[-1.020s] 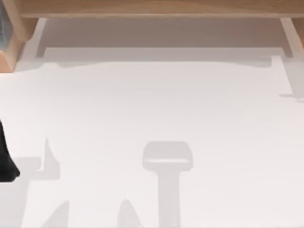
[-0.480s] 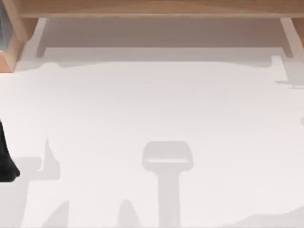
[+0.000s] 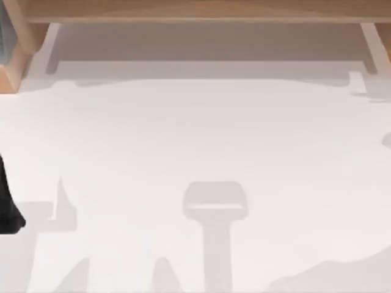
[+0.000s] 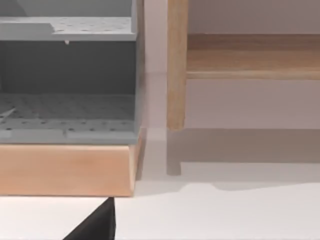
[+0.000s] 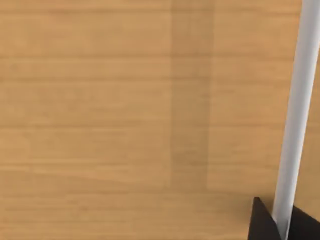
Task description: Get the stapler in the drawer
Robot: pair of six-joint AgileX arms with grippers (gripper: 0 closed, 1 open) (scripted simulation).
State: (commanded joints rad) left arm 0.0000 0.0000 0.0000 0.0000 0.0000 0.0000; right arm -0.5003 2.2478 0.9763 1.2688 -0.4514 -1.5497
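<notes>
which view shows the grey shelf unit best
The left wrist view: the grey shelf unit faces the camera, showing its perforated shelves above a wooden base. The top view catches a grey sliver at the table's far left corner. The right wrist view shows wood grain instead.

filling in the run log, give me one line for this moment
left arm: parked at table's left edge | right pincer: close against a wood panel | white table | stapler: not located

wood panel | white strip | right hand fingertips straddling the strip
</notes>
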